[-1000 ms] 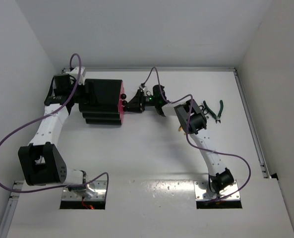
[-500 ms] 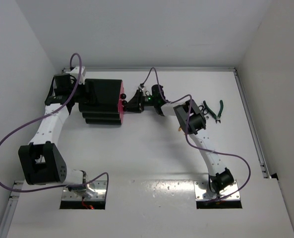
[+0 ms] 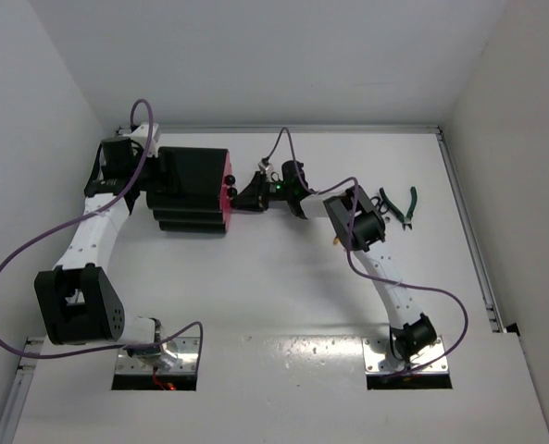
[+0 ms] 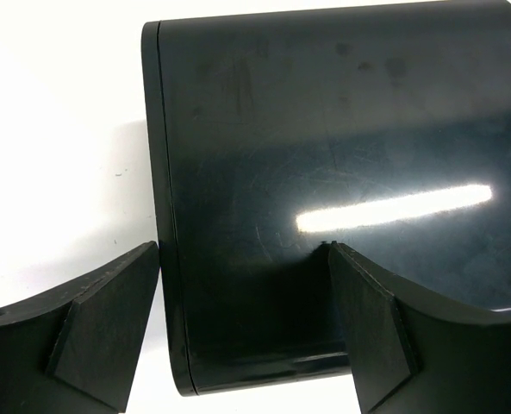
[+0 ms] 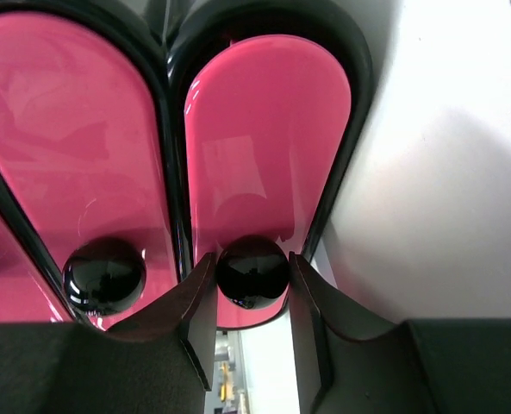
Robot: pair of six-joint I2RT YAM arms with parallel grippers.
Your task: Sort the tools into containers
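Observation:
The black cabinet [image 3: 193,190] sits at the back left, its pink drawers [image 3: 225,200] facing right. In the right wrist view my right gripper [image 5: 252,260] has closed onto the round black knob [image 5: 252,272] of the end pink drawer [image 5: 268,129], with both fingers against the knob. That drawer looks shut. My left gripper [image 4: 242,250] stands open at the cabinet's rear edge [image 4: 165,259], one finger outside the edge and the other over the black panel. The pliers [image 3: 399,205], with dark greenish handles, lie on the table at the right, away from both grippers.
A second pink drawer with its own knob [image 5: 104,274] sits beside the gripped one. The right arm's elbow [image 3: 357,222] hangs between the cabinet and the pliers. White walls close in on the table at the left, back and right.
The right gripper's jaws have narrowed onto the drawer knob, and it has edged slightly left toward the cabinet. The left arm, cabinet and pliers have not moved.

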